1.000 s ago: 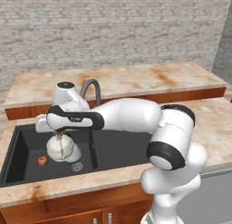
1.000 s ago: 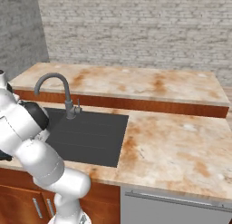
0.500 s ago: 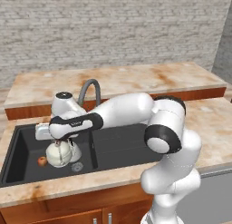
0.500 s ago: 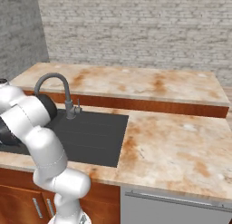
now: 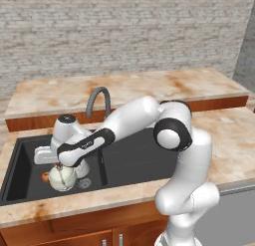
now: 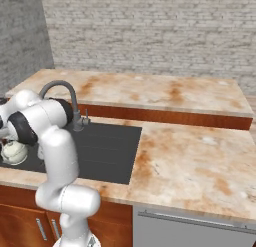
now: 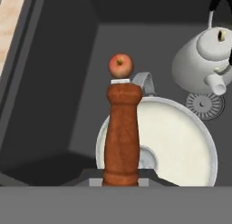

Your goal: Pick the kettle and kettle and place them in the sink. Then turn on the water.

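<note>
While the arm reaches low over the black sink (image 5: 129,160), its gripper (image 5: 59,165) is clenched on the reddish-brown handle (image 7: 121,134) of a whitish kettle (image 7: 176,150), which hangs in the left basin. Just beside it, the second kettle (image 7: 201,66) with the black handle sits in that basin by the drain (image 7: 205,103). Nearby lies a small red apple (image 7: 120,65).
</note>
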You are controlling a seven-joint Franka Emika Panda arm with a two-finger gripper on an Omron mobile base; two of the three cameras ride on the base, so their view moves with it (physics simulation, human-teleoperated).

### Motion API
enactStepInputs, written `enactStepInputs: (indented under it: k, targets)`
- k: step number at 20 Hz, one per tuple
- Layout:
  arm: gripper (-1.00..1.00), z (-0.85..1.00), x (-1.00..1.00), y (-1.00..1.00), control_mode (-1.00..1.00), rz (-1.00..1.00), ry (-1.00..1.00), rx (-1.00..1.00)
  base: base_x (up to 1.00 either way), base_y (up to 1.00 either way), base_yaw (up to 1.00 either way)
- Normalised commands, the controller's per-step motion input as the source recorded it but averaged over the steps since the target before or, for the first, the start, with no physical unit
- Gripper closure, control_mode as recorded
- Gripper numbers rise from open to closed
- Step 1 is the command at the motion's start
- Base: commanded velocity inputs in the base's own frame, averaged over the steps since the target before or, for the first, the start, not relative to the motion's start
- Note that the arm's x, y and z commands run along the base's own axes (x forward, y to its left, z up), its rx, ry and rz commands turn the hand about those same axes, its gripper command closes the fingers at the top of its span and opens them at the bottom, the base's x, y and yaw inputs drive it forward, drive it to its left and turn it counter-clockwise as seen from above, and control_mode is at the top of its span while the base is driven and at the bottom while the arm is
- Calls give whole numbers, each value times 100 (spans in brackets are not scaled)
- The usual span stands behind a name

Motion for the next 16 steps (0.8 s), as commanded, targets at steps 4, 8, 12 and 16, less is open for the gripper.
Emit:
enactStepInputs:
  k: [4,8,12,16]
  targets:
    - [100,-24,1,40,-100,0,1,0,0,0,0]
    - [100,-12,5,34,-100,0,3,0,0,0,0]
    - [100,-4,11,16,-100,0,1,0,0,0,0]
    - [100,0,30,1,-100,0,0,0,0,0,0]
